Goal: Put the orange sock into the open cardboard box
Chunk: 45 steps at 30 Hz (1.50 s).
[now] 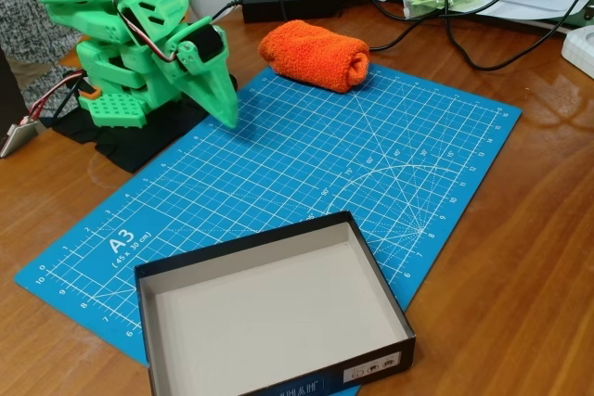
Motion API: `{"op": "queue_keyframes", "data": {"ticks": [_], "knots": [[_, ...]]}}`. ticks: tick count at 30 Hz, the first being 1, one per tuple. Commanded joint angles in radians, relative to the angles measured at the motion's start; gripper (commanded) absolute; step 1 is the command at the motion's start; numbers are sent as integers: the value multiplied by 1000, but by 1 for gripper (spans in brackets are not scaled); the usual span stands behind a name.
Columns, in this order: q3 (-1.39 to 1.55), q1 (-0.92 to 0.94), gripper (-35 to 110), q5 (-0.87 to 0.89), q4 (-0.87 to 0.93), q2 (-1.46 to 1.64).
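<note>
Orange sock (314, 55) one, cardboard box (371, 257) one

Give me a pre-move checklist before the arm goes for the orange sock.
1. Orange sock in plain sight, rolled up at the far edge of the blue cutting mat: ok.
2. Nothing lying on the sock: ok.
3. Open cardboard box empty and upright on the mat's near edge: ok.
4. Mat between sock and box free of obstacles: ok.
5. Gripper free, fingers holding nothing, tip pointing down at the mat: ok.
6. Finger opening wide enough for the sock: no, fingers shut.
</note>
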Motion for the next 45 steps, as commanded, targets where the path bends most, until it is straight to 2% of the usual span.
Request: {"op": "queue_keyframes", "data": {"ticks": [1,4,6,8,12,15,23,29,33,45], "knots": [[-252,-80,0,0,-31,-202],[-764,-236,2,34,31,-566],[-1100,-360,4,-2,126,-834],[-1282,-451,6,-100,163,-989],[-1285,-591,14,-465,181,-1089],[-1238,-661,19,-726,295,-1143],[-1003,-670,23,-1075,437,-930],[-943,-752,24,-939,342,-1157],[-936,-744,24,-890,198,-1287],[-828,-727,26,-792,-115,-1374]]}}
